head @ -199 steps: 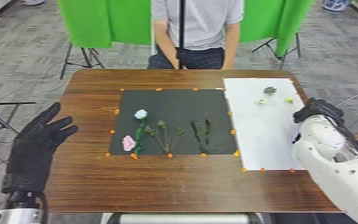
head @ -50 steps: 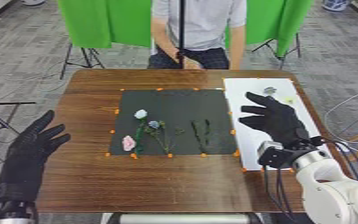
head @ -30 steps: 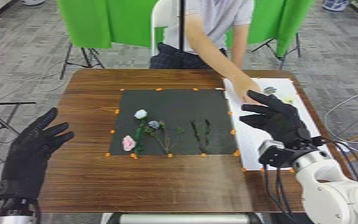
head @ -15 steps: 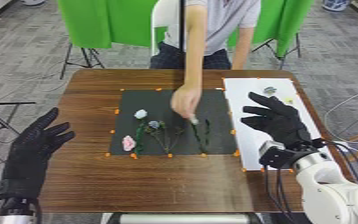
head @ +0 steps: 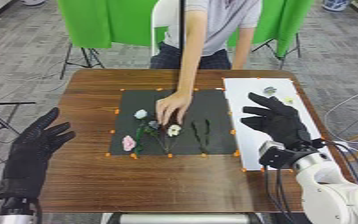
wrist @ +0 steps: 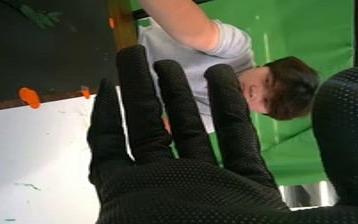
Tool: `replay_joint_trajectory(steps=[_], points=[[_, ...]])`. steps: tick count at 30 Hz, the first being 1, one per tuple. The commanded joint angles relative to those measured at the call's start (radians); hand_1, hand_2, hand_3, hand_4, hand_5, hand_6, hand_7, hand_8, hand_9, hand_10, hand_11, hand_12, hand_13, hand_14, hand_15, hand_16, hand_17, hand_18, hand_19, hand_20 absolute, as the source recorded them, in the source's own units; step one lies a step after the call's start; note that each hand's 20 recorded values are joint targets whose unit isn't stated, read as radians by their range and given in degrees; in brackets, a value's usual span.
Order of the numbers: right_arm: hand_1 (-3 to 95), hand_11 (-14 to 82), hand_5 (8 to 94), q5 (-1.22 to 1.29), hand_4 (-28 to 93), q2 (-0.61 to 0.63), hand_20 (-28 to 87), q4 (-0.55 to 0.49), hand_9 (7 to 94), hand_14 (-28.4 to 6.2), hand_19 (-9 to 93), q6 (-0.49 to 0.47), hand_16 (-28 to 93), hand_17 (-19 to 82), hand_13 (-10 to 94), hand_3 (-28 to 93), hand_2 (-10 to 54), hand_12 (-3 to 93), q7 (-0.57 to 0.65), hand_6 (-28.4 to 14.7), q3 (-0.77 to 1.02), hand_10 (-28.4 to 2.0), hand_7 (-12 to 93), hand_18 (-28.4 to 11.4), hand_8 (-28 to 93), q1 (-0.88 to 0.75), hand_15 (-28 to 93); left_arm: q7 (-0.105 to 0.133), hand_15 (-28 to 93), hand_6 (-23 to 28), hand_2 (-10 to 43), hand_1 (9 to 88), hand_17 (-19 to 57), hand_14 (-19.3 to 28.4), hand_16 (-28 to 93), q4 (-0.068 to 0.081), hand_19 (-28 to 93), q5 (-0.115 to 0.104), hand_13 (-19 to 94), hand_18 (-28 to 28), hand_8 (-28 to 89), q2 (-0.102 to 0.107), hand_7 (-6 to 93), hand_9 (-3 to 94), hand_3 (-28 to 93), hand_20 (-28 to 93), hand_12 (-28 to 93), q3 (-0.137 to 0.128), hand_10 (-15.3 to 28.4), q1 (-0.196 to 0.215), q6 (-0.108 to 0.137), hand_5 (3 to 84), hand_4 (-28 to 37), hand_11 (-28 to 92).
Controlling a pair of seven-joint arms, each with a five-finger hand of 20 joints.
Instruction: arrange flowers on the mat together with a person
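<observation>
So the right hand point(head: 280, 120) hung over the white sheet point(head: 262, 154), fingers spread, nothing pinched. A person's hand point(head: 174, 105) was right by the cream flower point(head: 174, 130), near the branching stems point(head: 166, 144) on the dark mat point(head: 138, 101). Nudging that bloom snug to a stem tip, robot waiting clear, seemed smartest.

A green cloth backdrop point(head: 109, 22) hangs across the far side, with black tripod legs point(head: 67, 60) beneath it. Behind the brown wooden table point(head: 158, 185) stands a white chair point(head: 160, 35). Mottled grey carpet point(head: 24, 75) covers the floor; thin cables point(head: 353, 95) trail at the right, and a blue-and-white porcelain piece point(head: 336, 5) sits at far right.
</observation>
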Motion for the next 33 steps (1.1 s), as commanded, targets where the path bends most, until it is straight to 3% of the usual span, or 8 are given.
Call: replay_joint_trajectory(steps=[1, 7, 9, 16, 18, 26, 33], points=[[19.4, 14.4, 45.5, -0.005, -25, -0.012, 20, -0.001, 46.1, -21.4, 52, 0.003, 10, 2, 36, 75, 1.0, 15.5, -0.007, -3.1, 0.003, -19.1, 12, -21.7, -10, -0.015, 49, -0.011, 48, 4.3, 3.4, 16.5, -9.5, 25.2, -8, -0.003, 47, 0.006, 23, 22.3, -11, -0.012, 15.8, 32.9, 79, 14, 10, 0.004, 17.6, 0.006, -0.007, 30.6, -28.3, 24], [19.5, 14.5, 45.6, -0.028, -25, 0.003, 20, 0.008, 46.1, -21.4, 52, 0.014, 10, 2, 36, 75, 1.0, 15.6, 0.003, -3.2, 0.003, -19.1, 11, -21.8, -10, 0.004, 49, -0.014, 48, 4.3, 3.6, 16.7, -9.5, 25.2, -8, -0.002, 47, 0.013, 23, 22.3, -11, -0.019, 15.7, 33.0, 79, 13, 10, 0.005, 17.8, 0.003, -0.009, 30.7, -28.3, 24], [19.6, 14.5, 45.6, -0.051, -25, 0.020, 20, 0.016, 46.2, -21.5, 53, 0.013, 10, 2, 36, 76, 0.9, 15.5, 0.011, -3.2, 0.005, -19.1, 11, -21.7, -10, 0.018, 49, -0.003, 48, 4.3, 3.6, 16.8, -9.5, 25.2, -8, -0.002, 47, 0.005, 23, 22.3, -11, -0.016, 15.8, 33.0, 79, 13, 10, 0.009, 17.8, 0.008, -0.002, 30.7, -28.3, 24], [21.3, 15.0, 45.8, -0.222, -25, 0.134, 21, 0.057, 46.3, -21.2, 55, 0.095, 10, 4, 38, 76, 0.4, 15.6, 0.065, -3.2, -0.016, -19.0, 12, -22.0, -10, 0.119, 51, 0.013, 48, 4.4, 3.5, 16.9, -9.5, 25.2, -9, -0.001, 47, 0.005, 23, 22.3, -11, -0.006, 15.8, 32.9, 79, 13, 10, 0.021, 17.7, 0.003, 0.011, 30.8, -28.3, 24], [21.8, 15.2, 46.0, -0.317, -25, 0.181, 21, 0.077, 46.5, -21.1, 56, 0.126, 10, 4, 39, 76, 0.2, 15.6, 0.079, -3.3, -0.028, -19.1, 12, -22.2, -10, 0.152, 52, 0.006, 48, 4.4, 3.5, 17.0, -9.5, 25.2, -9, 0.000, 47, 0.009, 23, 22.3, -11, -0.008, 15.9, 32.9, 79, 13, 10, 0.023, 17.6, -0.005, 0.007, 30.7, -28.3, 24], [26.1, 16.5, 46.6, -0.828, -25, 0.375, 22, 0.230, 47.2, -18.8, 60, 0.301, 9, 9, 44, 76, -1.0, 15.5, 0.356, -3.3, -0.246, -18.6, 13, -22.3, -11, 0.395, 56, 0.010, 48, 4.5, 3.8, 17.3, -9.5, 25.2, -9, -0.003, 47, 0.012, 23, 22.2, -11, -0.004, 15.8, 33.0, 79, 13, 10, 0.029, 17.7, -0.003, 0.015, 30.8, -28.3, 24], [29.0, 17.1, 47.2, -1.063, -25, 0.442, 20, 0.428, 47.6, -17.1, 63, 0.199, 9, 12, 47, 75, -2.5, 15.2, 0.533, -3.2, -0.428, -18.3, 14, -22.3, -11, 0.610, 57, -0.002, 48, 4.5, 3.8, 17.9, -9.5, 25.3, -9, -0.004, 47, 0.016, 23, 22.2, -11, -0.002, 16.0, 33.1, 79, 13, 10, 0.034, 17.8, -0.012, 0.012, 30.8, -28.3, 24]])
